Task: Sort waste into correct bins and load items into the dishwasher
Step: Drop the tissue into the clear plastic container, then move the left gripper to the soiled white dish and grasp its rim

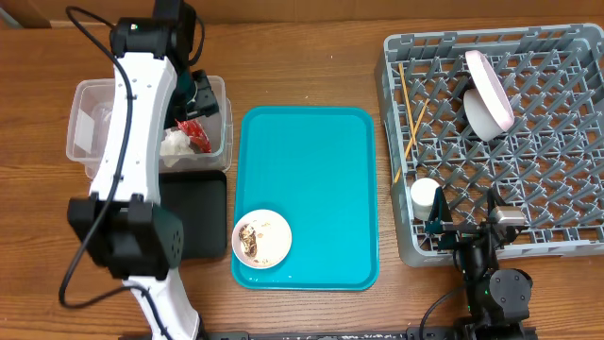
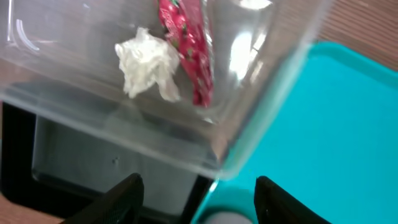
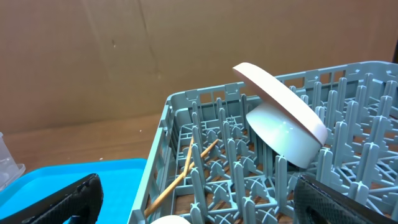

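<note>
plate [image 1: 262, 237] with scraps: on teal tray [image 1: 311, 142], near-left corner | we judge it stiff, slick, breakable; take its rim | left pincer [image 2: 198, 199] spread, empty | right pincer [image 3: 199, 196] spread, empty

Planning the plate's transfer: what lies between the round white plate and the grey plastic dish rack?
Overhead view: only bare teal tray surface and a strip of wooden table separate the round white plate from the grey plastic dish rack.
</note>
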`<state>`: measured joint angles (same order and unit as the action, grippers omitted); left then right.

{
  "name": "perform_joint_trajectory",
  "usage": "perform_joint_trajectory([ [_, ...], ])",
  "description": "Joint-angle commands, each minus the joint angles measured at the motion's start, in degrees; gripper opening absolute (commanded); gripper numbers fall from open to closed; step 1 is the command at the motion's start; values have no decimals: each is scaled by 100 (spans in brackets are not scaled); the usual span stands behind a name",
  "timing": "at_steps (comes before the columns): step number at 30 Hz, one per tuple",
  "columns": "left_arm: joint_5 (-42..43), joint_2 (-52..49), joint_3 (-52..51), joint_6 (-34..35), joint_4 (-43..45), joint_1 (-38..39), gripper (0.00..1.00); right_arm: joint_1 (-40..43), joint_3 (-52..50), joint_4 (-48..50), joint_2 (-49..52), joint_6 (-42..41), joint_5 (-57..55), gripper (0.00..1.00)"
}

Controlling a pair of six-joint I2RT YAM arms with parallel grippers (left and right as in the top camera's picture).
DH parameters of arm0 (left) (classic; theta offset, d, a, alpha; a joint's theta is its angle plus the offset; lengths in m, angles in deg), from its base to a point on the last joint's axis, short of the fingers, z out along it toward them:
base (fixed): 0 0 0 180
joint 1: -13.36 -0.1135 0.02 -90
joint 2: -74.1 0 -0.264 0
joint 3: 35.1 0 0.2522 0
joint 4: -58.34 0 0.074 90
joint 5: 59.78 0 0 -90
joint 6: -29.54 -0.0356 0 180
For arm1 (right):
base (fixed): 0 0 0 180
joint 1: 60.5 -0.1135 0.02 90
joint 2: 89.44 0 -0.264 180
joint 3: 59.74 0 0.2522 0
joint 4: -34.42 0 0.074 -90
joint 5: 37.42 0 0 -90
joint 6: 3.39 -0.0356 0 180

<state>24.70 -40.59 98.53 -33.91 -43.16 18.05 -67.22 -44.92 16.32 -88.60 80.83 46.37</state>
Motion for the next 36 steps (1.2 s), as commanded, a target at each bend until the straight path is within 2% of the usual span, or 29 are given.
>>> perform_joint_trajectory([
  [1, 129, 787, 28, -127, -219, 487, 61, 37, -59, 17, -55, -20, -13, 100],
  [4, 31, 944, 28, -98, -531, 1108, 63, 37, -59, 17, -55, -17, -13, 100],
  [7, -205, 920, -57, 229, -892, 1851, 68, 37, -59, 17, -55, -17, -13, 100],
  [10, -240, 918, -505, 555, -839, 2505, 70, 37, -59, 17, -55, -17, -13, 100],
  [15, -229, 918, -1910, 1178, -225, 3445, 74, 37, -59, 17, -55, -20, -13, 100],
  [21, 13, 918, -3434, 1502, 850, 3952, 76, 37, -59, 17, -55, -20, -13, 100],
  [24, 70, 918, -4070, 1648, 1296, 3958, 64, 37, -59, 17, -55, -20, -13, 100],
  [31, 140, 916, -5069, 1462, 2380, 3963, 57, 37, -59, 17, -55, -17, -13, 100],
  [35, 282, 907, -5399, 1196, 2820, 3989, 39, 37, -59, 17, -55, -17, -13, 100],
  [36, 267, 907, -5423, 1198, 2835, 3989, 32, 37, -59, 17, -55, -17, -13, 100],
])
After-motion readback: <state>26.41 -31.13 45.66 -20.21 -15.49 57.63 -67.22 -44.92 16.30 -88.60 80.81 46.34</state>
